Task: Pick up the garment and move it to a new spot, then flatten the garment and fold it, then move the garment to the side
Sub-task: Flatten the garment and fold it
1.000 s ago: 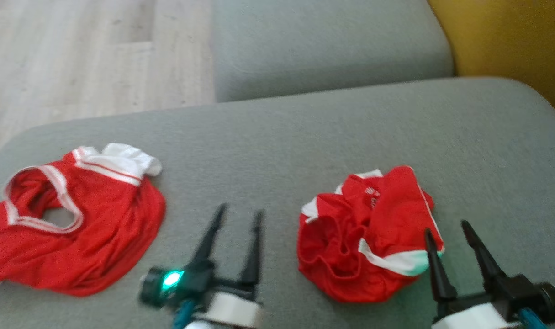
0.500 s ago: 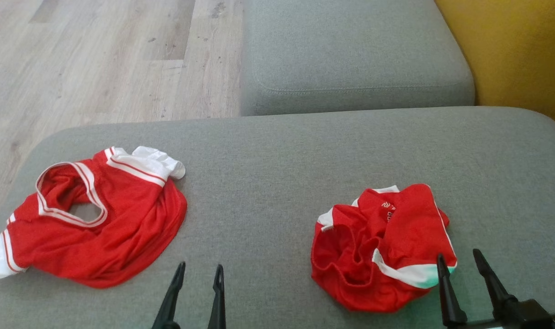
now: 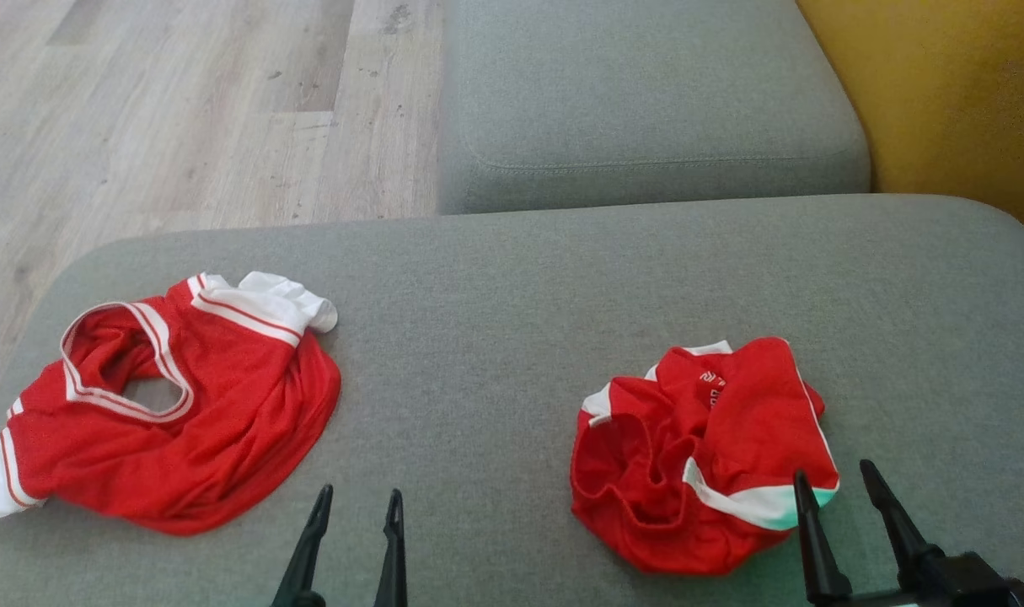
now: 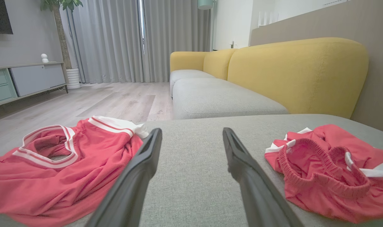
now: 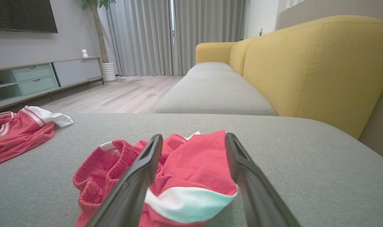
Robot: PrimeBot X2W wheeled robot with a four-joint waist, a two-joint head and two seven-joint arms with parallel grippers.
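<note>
Just beside the shorts (image 3: 697, 455), at their near right corner, the right gripper (image 3: 832, 469) hangs spread and empty: the nearer arm. Left of the shorts, the left gripper (image 3: 360, 489) is spread too, the shirt (image 3: 183, 421) beyond. The shorts are bunched, with no clear long axis.

Spread right claw (image 5: 193, 136), crumpled red shorts (image 5: 196, 165)

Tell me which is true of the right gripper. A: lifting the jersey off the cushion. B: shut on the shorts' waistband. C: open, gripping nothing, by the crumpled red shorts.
C: the right gripper has its fingers apart with nothing clamped, at the edge of the crumpled red shorts, which lie on the grey cushion.
</note>
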